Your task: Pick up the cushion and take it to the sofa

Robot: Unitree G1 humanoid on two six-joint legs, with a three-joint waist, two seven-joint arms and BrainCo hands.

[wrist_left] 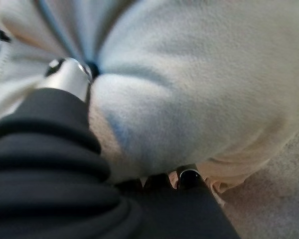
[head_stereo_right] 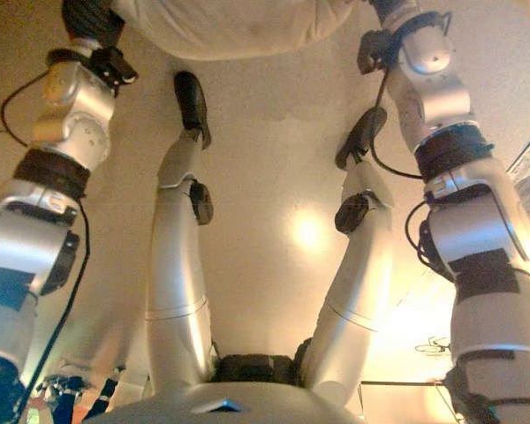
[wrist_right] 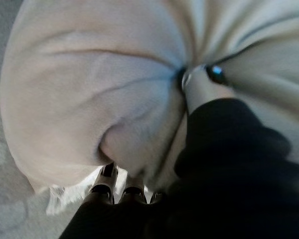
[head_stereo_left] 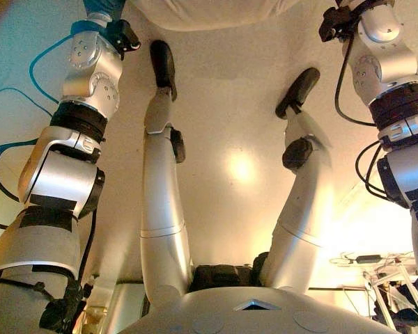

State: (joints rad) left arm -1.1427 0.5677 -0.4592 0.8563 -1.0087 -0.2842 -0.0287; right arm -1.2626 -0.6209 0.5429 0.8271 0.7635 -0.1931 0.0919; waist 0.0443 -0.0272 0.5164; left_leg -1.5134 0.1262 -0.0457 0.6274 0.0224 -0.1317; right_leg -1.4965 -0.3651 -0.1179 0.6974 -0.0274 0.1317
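Observation:
A cream, soft cushion (head_stereo_left: 209,12) is held between both hands at the far edge of the head views, above the floor. In the left wrist view my left hand (wrist_left: 70,79) presses its thumb deep into the cushion (wrist_left: 189,74) while its fingers (wrist_left: 189,175) curl under the edge, pinching the fabric. In the right wrist view my right hand (wrist_right: 202,84) grips the other side of the cushion (wrist_right: 89,89) the same way, thumb dug in and fingers (wrist_right: 107,181) beneath. No sofa shows in any view.
Pale beige floor (head_stereo_left: 230,90) lies below. A light metal frame with cables (head_stereo_left: 380,278) stands at the lower right. Grey carpet-like floor (wrist_left: 284,199) shows under the cushion in the wrist views.

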